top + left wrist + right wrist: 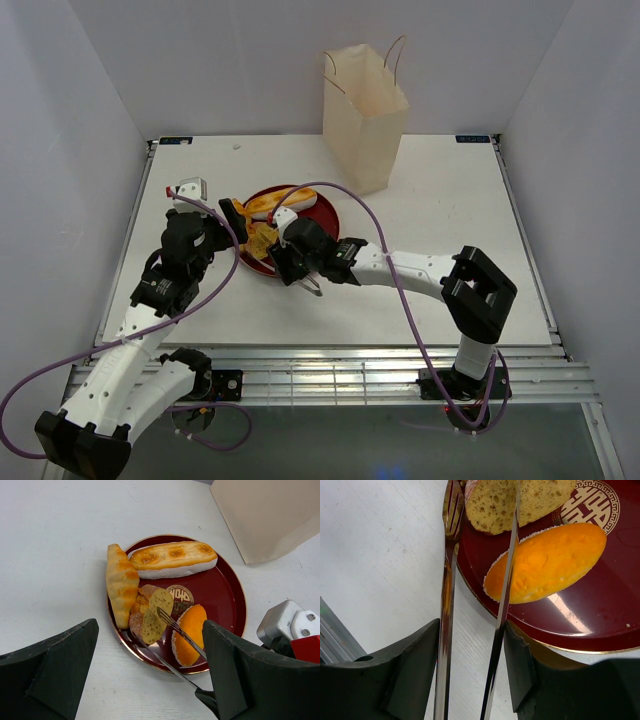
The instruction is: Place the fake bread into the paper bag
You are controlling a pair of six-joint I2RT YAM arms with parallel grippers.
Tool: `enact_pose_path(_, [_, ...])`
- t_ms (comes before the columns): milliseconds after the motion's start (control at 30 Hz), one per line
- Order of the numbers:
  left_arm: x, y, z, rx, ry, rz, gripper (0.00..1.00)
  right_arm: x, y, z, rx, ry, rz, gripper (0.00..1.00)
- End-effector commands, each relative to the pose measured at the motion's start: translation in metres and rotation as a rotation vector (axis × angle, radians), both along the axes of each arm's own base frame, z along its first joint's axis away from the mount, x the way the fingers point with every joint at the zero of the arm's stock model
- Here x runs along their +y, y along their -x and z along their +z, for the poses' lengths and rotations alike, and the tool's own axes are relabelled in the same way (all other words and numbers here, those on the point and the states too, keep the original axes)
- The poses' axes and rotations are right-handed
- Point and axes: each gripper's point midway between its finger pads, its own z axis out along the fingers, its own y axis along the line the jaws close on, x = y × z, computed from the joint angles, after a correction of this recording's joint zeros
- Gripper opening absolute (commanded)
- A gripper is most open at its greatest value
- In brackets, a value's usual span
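On the white tabletop (450,250), the right gripper (472,665) clamps thin metal tongs (445,605) over the dark red plate (225,595), left of centre, which bears the fake bread (175,559). The left gripper (233,214) gapes wide alongside. The paper bag (365,110) stands at the far edge against white walls (250,60), its inside hidden.

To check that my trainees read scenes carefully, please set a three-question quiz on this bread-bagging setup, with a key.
1. True or false: the paper bag lies on its side.
2. Which pincer holds the tongs? A left; B right; C neither.
3. On what does the orange bun rest?
Key: 1 false, it stands upright; 2 B, the right pincer; 3 the dark red plate.
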Motion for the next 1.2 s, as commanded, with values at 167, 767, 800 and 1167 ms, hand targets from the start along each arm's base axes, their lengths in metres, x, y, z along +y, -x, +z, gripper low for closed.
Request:
enact_pose_path(167, [-0.002, 0.001, 0.005, -0.019, 0.014, -0.01, 0.95, 0.02, -0.012, 0.02, -0.05, -0.061, -0.028, 0.57])
enact_pose_path(767, [-0.005, 0.0, 0.003, -0.012, 0.012, -0.027, 0.95, 0.025, -0.007, 0.008, -0.049, -0.027, -0.029, 0.57])
enact_pose_path(800, [-0.005, 0.0, 0.004, -0.013, 0.012, -0.027, 0.95, 0.024, -0.007, 0.006, -0.048, -0.021, -0.03, 0.57])
enact_pose_path(1167, [-0.006, 0.0, 0.003, -0.011, 0.013, -0.033, 0.95, 0.022, -0.008, 0.005, -0.061, -0.002, -0.045, 0.55])
